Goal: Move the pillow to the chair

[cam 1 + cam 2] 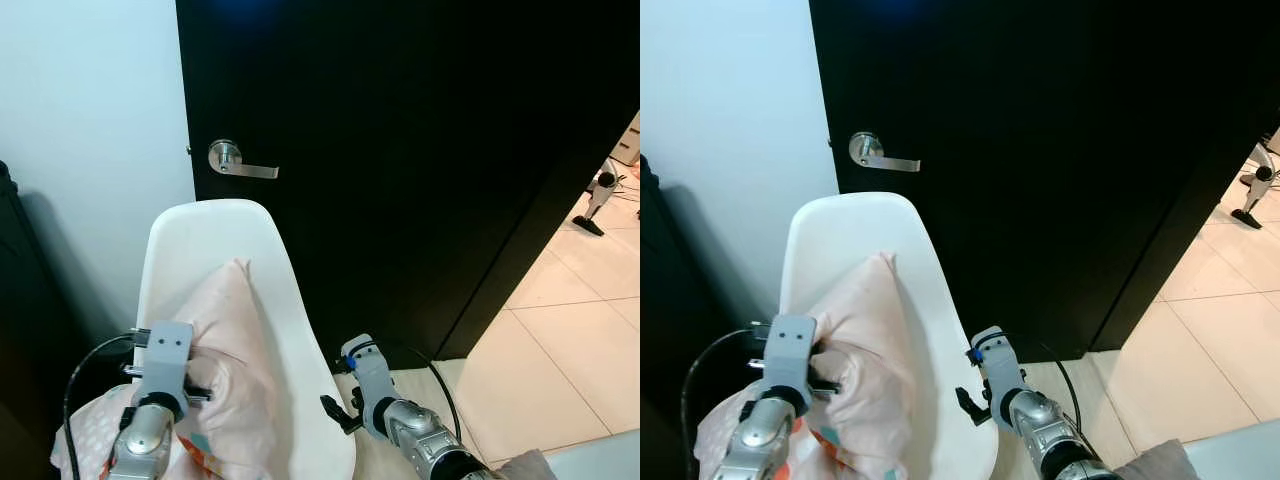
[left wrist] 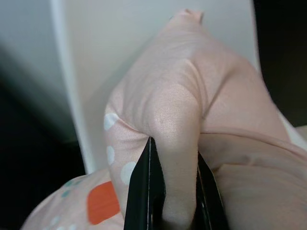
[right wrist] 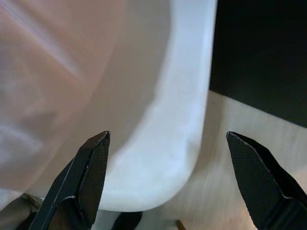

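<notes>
Pillow (image 1: 235, 350) sat on white chair (image 1: 205, 235) by black door (image 1: 420, 150)
Left claw (image 2: 173, 191) pinched the pillow; right claw (image 3: 168, 177) hung open beside the seat edge.

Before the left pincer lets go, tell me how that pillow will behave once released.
The pink pillow is probably soft and floppy: its fabric bunches into a fold between the left pincer fingers. It looks light, since a pinch of cloth holds it. Leaning against the white chair back, it may slump or slide on the smooth seat. The right pincer is open beside the chair's edge.
</notes>
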Controlling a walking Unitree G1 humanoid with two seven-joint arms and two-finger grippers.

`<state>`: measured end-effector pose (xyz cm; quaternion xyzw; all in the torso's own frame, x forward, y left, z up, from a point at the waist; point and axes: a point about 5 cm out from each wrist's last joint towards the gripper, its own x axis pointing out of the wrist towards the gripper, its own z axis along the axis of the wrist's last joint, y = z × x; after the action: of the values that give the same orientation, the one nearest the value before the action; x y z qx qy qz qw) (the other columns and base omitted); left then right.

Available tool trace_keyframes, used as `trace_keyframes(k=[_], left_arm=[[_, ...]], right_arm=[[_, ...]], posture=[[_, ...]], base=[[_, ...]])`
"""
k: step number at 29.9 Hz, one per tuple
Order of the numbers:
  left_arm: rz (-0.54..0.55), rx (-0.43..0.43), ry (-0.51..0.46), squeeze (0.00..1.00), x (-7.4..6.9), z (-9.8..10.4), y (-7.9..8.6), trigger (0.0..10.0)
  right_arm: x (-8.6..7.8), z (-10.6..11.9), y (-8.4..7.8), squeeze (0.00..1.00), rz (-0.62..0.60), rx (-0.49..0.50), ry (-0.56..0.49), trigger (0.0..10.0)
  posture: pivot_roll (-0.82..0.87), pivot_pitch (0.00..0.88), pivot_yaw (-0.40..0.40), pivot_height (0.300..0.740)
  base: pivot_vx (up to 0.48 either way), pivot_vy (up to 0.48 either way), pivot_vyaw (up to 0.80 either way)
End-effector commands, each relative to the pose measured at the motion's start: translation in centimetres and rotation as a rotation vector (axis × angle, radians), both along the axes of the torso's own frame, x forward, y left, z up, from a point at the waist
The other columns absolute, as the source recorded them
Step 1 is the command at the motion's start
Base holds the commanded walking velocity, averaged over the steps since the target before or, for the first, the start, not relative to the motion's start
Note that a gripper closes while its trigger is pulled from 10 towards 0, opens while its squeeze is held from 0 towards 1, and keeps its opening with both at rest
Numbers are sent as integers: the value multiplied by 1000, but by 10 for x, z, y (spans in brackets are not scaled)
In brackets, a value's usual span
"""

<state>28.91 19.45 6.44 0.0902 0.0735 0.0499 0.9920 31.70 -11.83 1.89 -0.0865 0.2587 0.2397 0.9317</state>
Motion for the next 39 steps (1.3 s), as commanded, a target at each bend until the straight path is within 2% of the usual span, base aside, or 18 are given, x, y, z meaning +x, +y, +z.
trace_keyframes(k=[1, 6, 10, 19, 21, 22, 29, 30, 31, 32, 33, 35, 36, 37, 38, 39], left_arm=[[-2, -13, 25, 0, -2, -7, -1, 10000], [-31, -33, 4, 0, 0, -5, -8, 10000], [-5, -21, -9, 0, 5, -2, -3, 10000], [78, -21, -9, 0, 11, 0, 11, 10000], [85, -47, -7, 0, 10, -2, 13, 10000], [87, -53, -2, 1000, 10, -4, 13, 10000], [102, -64, 27, 1000, 5, -15, 14, 10000], [111, -64, 38, 1000, 3, -18, 15, 10000], [111, -64, 38, 1000, 3, -18, 15, 10000], [117, -64, 46, 1000, 2, -20, 15, 10000], [121, -64, 53, 1000, 1, -22, 16, 10000], [122, -62, 60, 1000, -1, -24, 16, 10000], [123, -56, 72, 467, -2, -26, 15, 10000], [124, -52, 80, 467, -3, -28, 15, 10000], [121, -50, 85, 0, -4, -29, 15, 10000], [119, -57, 86, 0, -4, -29, 14, 10000]], right_arm=[[-4, -6, -5, 0, -10, -25, 28, 10000], [-5, -8, -8, 0, -21, -38, 38, 10000], [-5, -8, -8, 0, -29, -26, 39, 10000], [-5, -5, -6, 0, -20, 16, 20, 10000], [-4, -4, -6, 0, -20, 15, 19, 10000], [-4, -4, -6, 0, -21, 14, 19, 10000], [-5, -5, -5, 0, 11, 10, 16, 10000], [-8, -7, -3, 220, 51, 7, 21, 10000], [-8, -7, -3, 220, 51, 7, 21, 10000], [-12, -9, 0, 1000, 111, -4, 25, 10000], [-15, -11, 2, 1000, 164, -26, 29, 10000], [-18, -14, 2, 1000, 186, -40, 31, 10000], [-19, -14, 1, 1000, 177, -36, 29, 10000], [-19, -15, 0, 1000, 164, -30, 27, 10000], [-22, -18, 0, 1000, 181, -65, 58, 10000], [-25, -22, 0, 875, 205, -84, 84, 10000]], posture=[[66, 133, -149, 740], [58, 142, -146, 740], [53, 145, -145, 726], [47, 144, -141, 726], [48, 143, -142, 726], [48, 143, -142, 726], [47, 149, -147, 726], [45, 152, -148, 726], [45, 152, -148, 726], [45, 155, -149, 726], [45, 155, -149, 726], [42, 158, -150, 726], [43, 163, -151, 726], [43, 164, -151, 726], [41, 164, -150, 726], [40, 165, -150, 721]], base=[[0, 0, 0], [0, 0, 0], [0, 0, 0], [0, 0, 0], [0, 0, 0], [0, 0, 0], [0, 0, 0], [0, 0, 0], [0, 0, 0], [0, 0, 0], [0, 0, 0], [0, 0, 0], [0, 0, 0], [0, 0, 0], [0, 0, 0], [0, 0, 0]])
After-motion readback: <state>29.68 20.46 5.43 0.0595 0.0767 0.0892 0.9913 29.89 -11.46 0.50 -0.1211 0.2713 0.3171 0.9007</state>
